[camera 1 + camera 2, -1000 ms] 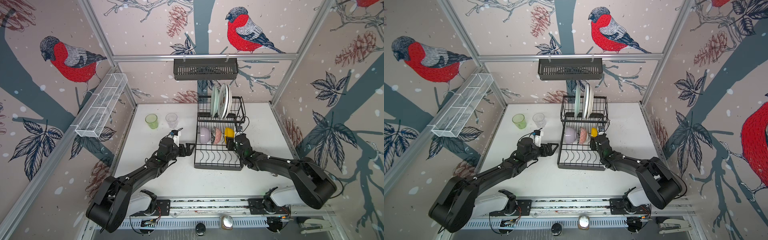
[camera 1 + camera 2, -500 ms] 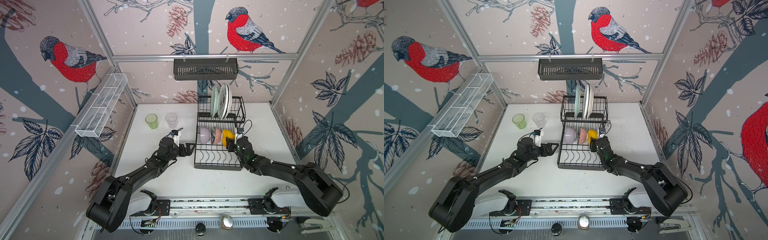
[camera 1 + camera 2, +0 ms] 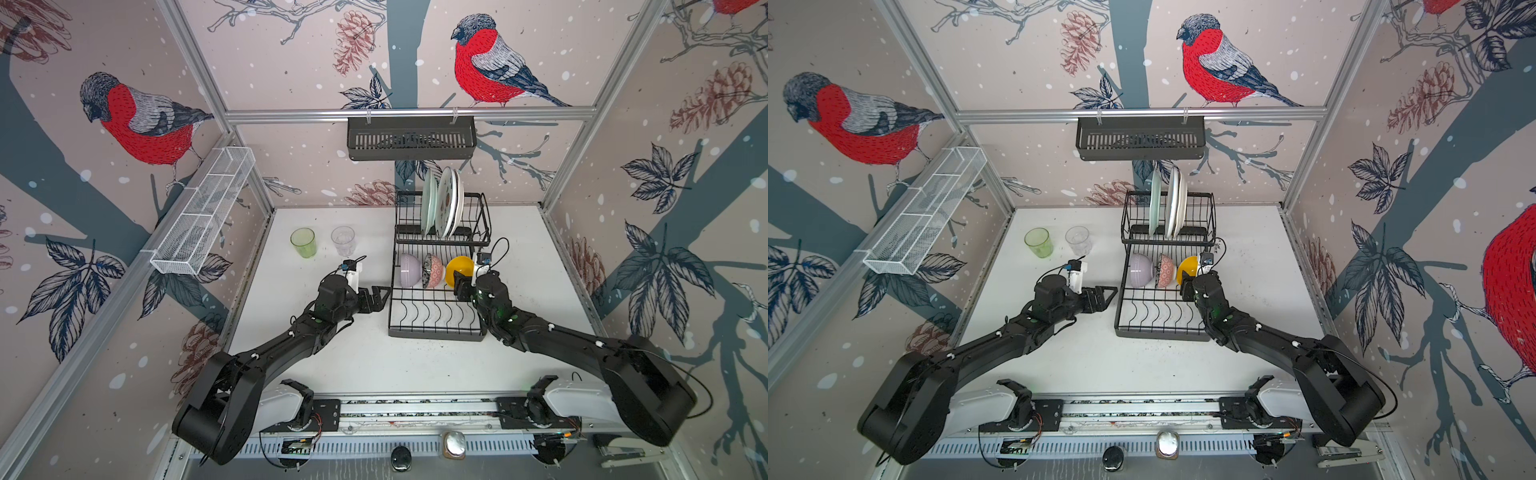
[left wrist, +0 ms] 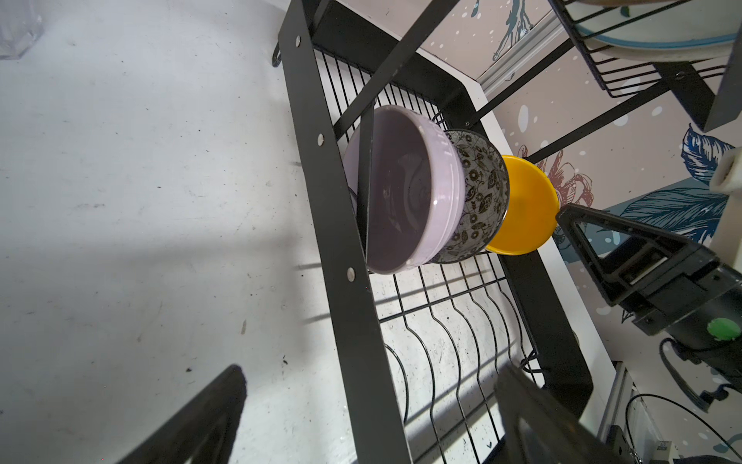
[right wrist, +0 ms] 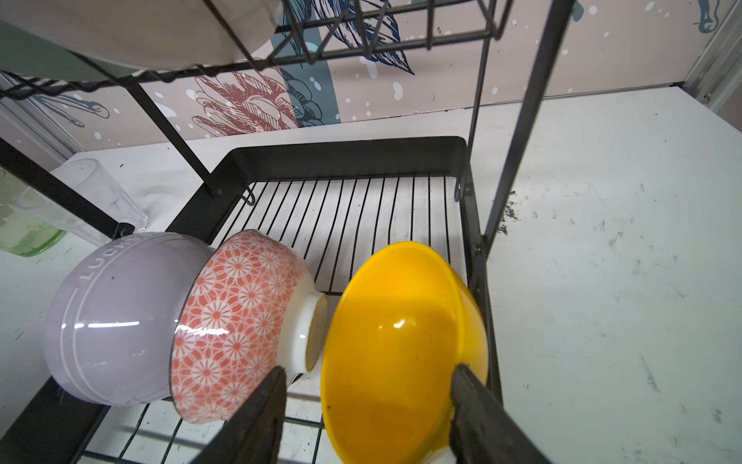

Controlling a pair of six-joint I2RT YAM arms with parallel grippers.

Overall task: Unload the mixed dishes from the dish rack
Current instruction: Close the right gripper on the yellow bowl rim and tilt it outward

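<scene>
The black wire dish rack (image 3: 436, 334) (image 3: 1158, 334) stands mid-table. On its lower tier lean a lilac bowl (image 3: 408, 270) (image 5: 116, 317), a pink-patterned bowl (image 3: 433, 271) (image 5: 237, 321) and a yellow bowl (image 3: 459, 270) (image 5: 393, 341). Three plates (image 3: 442, 203) stand upright in the raised tier. My right gripper (image 3: 459, 284) (image 5: 367, 369) is open and straddles the yellow bowl: one finger touches its rim, the other sits in the gap beside the pink bowl. My left gripper (image 3: 378, 297) (image 4: 371, 371) is open at the rack's left frame, holding nothing. A green glass (image 3: 303, 243) and a clear glass (image 3: 343, 241) stand on the table to the left.
A dark slatted basket (image 3: 411, 143) hangs on the back rail above the rack. A long white mesh trough (image 3: 203, 216) runs along the left wall. The rack's upright posts (image 5: 518, 120) and raised tier stand close over the right gripper.
The right arm has shifted a little, its elbow swinging outward, with the gripper staying at the yellow bowl. The left arm has not moved.
</scene>
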